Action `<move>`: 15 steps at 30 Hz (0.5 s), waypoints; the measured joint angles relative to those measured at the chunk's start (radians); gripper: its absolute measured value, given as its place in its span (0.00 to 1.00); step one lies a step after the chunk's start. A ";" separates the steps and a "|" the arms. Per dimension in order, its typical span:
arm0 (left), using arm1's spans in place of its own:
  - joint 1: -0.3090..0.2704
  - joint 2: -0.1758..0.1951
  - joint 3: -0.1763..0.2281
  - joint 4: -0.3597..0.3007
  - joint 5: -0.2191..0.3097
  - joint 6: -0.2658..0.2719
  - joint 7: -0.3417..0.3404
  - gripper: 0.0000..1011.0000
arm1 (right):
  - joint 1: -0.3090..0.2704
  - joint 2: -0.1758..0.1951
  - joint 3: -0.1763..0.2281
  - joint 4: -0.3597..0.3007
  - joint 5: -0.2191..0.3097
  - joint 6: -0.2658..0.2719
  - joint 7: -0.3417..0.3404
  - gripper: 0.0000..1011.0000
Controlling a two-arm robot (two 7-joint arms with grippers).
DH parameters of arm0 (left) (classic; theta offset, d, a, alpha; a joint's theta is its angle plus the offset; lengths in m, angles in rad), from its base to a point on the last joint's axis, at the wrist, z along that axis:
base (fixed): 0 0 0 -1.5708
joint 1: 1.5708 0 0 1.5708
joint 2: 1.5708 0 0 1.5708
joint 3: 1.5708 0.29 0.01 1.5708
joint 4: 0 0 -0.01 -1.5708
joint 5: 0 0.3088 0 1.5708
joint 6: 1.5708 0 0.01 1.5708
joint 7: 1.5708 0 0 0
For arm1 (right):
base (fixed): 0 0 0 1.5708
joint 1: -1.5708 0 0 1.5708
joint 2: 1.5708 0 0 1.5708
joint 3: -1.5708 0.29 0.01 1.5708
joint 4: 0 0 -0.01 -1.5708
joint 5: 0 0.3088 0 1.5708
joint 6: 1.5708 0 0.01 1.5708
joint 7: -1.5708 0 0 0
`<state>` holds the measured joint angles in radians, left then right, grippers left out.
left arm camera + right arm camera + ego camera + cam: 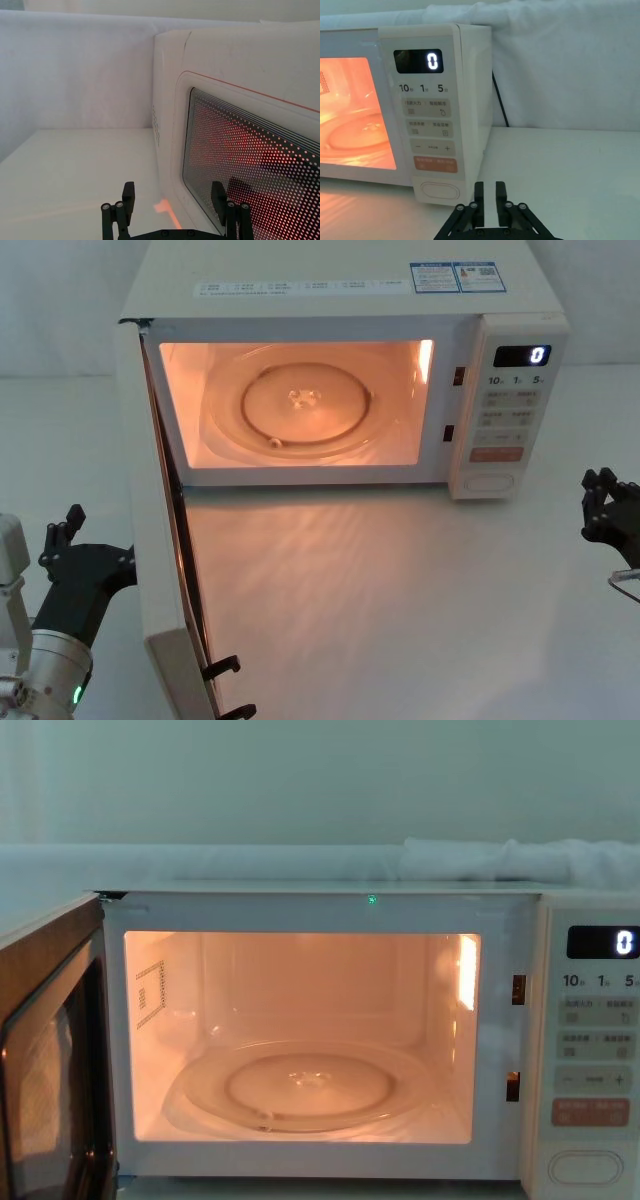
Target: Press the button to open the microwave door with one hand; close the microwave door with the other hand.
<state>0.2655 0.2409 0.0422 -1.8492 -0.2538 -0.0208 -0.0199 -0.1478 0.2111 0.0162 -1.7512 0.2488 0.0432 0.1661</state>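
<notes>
Microwave door (160,570) swung wide open, cavity lit.
Left gripper (172,200), fingers spread, sits just outside the door's window; right gripper (489,196), fingers nearly together, hovers near the oval button (439,190).

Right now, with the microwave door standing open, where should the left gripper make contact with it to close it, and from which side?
Probably push rather than grip: the microwave door stands wide open, hinged at the cavity's left edge, and shows no handle. Come from its outer face, where the left gripper already sits open beside the window. Pressing near the free edge, far from the hinge, should swing it shut most easily.
</notes>
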 joint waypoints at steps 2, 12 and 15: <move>0.000 0.000 0.000 0.000 0.000 0.000 0.000 0.99 | 0.000 0.000 0.000 0.000 0.000 0.000 0.000 0.17; 0.000 0.000 0.000 0.000 0.000 0.000 0.000 0.99 | 0.001 -0.001 0.000 0.000 -0.001 0.000 0.000 0.49; 0.000 0.000 0.000 0.000 0.000 0.000 0.000 0.99 | 0.001 -0.001 0.000 0.000 -0.001 0.000 0.000 0.59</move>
<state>0.2655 0.2410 0.0421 -1.8492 -0.2538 -0.0208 -0.0199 -0.1471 0.2106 0.0162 -1.7511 0.2480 0.0435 0.1661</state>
